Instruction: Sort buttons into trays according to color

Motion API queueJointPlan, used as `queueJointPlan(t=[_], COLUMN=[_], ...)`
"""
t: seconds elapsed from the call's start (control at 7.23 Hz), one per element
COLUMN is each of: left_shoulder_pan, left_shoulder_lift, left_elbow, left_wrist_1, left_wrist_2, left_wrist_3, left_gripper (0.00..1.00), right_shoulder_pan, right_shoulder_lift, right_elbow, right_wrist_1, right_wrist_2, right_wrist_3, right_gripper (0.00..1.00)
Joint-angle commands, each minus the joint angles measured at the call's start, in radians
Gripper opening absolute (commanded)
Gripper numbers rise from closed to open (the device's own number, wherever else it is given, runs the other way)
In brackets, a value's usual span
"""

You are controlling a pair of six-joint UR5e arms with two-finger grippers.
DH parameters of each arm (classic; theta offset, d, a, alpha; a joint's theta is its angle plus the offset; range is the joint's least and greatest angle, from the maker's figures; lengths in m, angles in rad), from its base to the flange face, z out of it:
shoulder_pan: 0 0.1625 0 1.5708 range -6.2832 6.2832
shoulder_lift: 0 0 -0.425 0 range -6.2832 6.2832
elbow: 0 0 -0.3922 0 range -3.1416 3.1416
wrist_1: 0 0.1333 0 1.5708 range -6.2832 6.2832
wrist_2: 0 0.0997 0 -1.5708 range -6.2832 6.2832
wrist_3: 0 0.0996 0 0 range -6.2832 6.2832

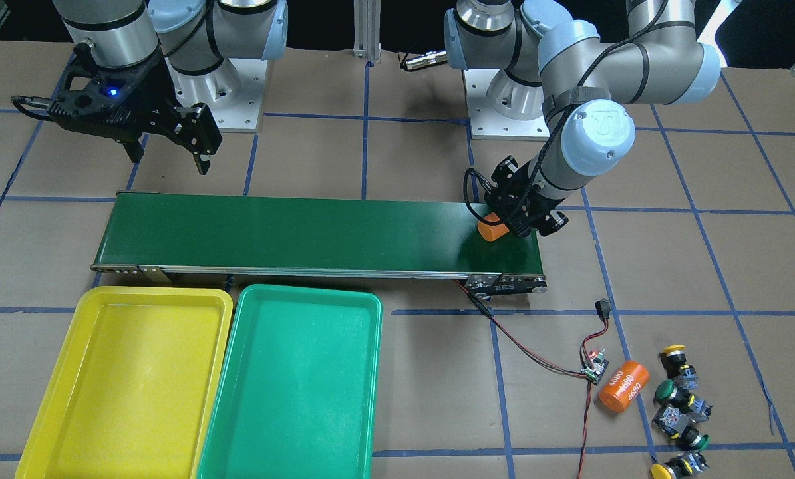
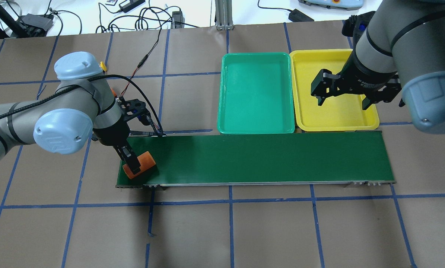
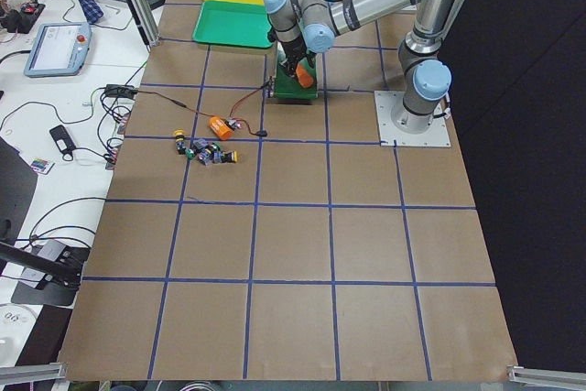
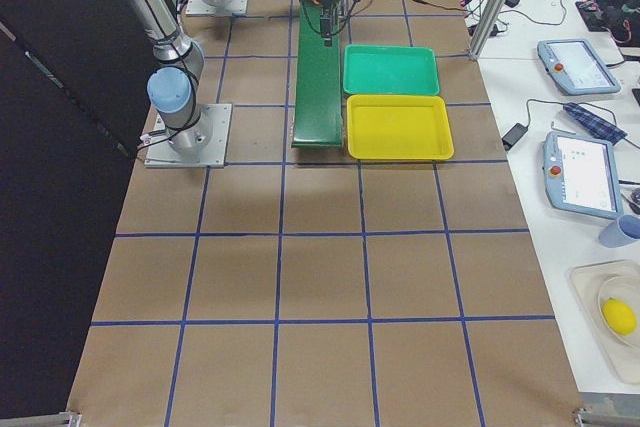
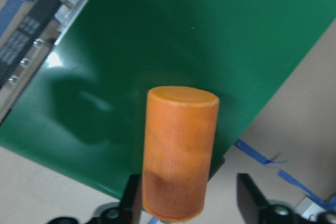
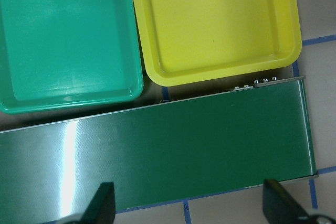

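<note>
Several buttons [image 1: 680,406] with yellow and green caps lie in a cluster on the table, far from both grippers. The yellow tray [image 1: 51,399] and the teal-green tray [image 1: 291,399] sit side by side along the conveyor belt [image 1: 304,229], each holding nothing. My left gripper [image 5: 189,195] is down at the belt's end, open astride an orange cylinder [image 5: 181,150]. One finger touches the cylinder and the other stands apart from it. My right gripper [image 2: 343,104] hangs open and holds nothing, above the belt's other end near the yellow tray [image 2: 334,115].
A second orange cylinder [image 1: 623,387] printed "4680" lies beside the buttons. A small circuit board [image 1: 595,366] with red and black wires runs to the belt's motor end. Blue tape lines grid the brown table.
</note>
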State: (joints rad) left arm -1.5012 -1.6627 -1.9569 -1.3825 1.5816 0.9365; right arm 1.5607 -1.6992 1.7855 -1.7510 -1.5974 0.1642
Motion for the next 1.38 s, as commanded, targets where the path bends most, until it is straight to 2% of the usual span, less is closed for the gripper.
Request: queueJointPlan(t=[0.0,0.55,0.83,1.24], left_shoulder_pan=[0.037,0.154,0.238,0.240], left_shoulder_lift=[-0.038,-0.416,-0.535,-0.583], left_elbow=[0.155,0.572,0.624,0.625], left_wrist_1=[-0.016,-0.026,-0.006,0.083], left_wrist_2=[0.003,0.054,0.049,0.049], left_wrist_3=[0.002,0.196,0.319,0.398], left_gripper=[0.85,0.85,0.85,0.85], right_shoulder_pan=[-0.001,-0.001,-0.001,-0.001], right_shoulder_lift=[0.000,0.000,-0.002,-0.002], right_elbow=[0.000,0.000,0.000,-0.001], right_wrist_1=[-0.005,-0.005,-0.005,-0.076], right_wrist_2=[0.004,0.011,0.013,0.014], right_wrist_3=[0.003,0.014,0.015,0.008], right_gripper=[1.00,1.00,1.00,1.00])
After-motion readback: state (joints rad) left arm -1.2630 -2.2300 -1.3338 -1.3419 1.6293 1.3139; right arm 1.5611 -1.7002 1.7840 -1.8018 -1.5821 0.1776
